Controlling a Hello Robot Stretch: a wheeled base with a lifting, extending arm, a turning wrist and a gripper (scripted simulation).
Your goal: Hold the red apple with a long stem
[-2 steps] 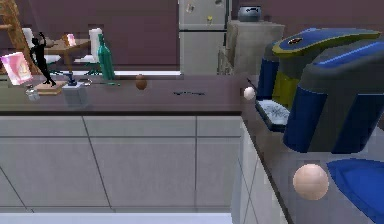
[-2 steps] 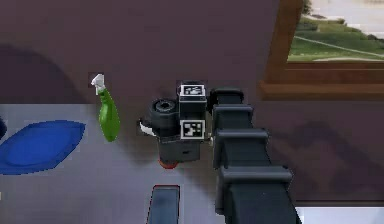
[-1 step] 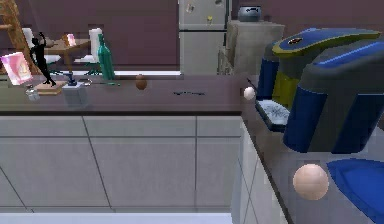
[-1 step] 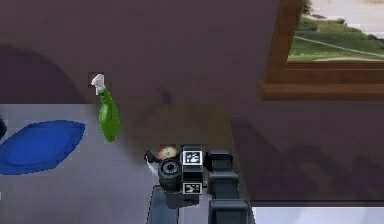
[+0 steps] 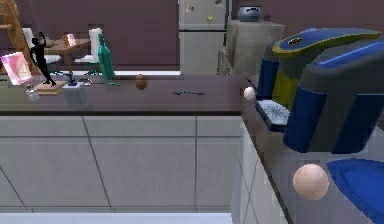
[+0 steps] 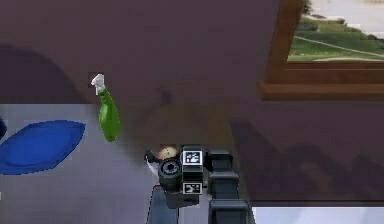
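Note:
A small reddish-brown round thing [image 5: 141, 83], apple-like in shape, sits on the dark countertop [image 5: 200, 95] toward the forward view's left. In the arm side view the dark arm [image 6: 205, 200] rises from the bottom edge, with two white marker squares [image 6: 192, 157] at its far end. Just left of them is the gripper [image 6: 160, 159]. A small round tan and dark thing [image 6: 169, 151] lies at its far end on the grey counter [image 6: 120, 180]. I cannot tell whether the gripper holds anything.
A green spray bottle [image 6: 108, 112] and a flat blue thing [image 6: 40, 146] lie left of the gripper. The counter also carries a black statuette [image 5: 41, 58], a green bottle [image 5: 105, 58], two pale balls [image 5: 310, 181] and a blue-and-dark machine [image 5: 330, 90]. A fridge [image 5: 203, 35] stands behind, and a window [image 6: 335, 40] is at upper right.

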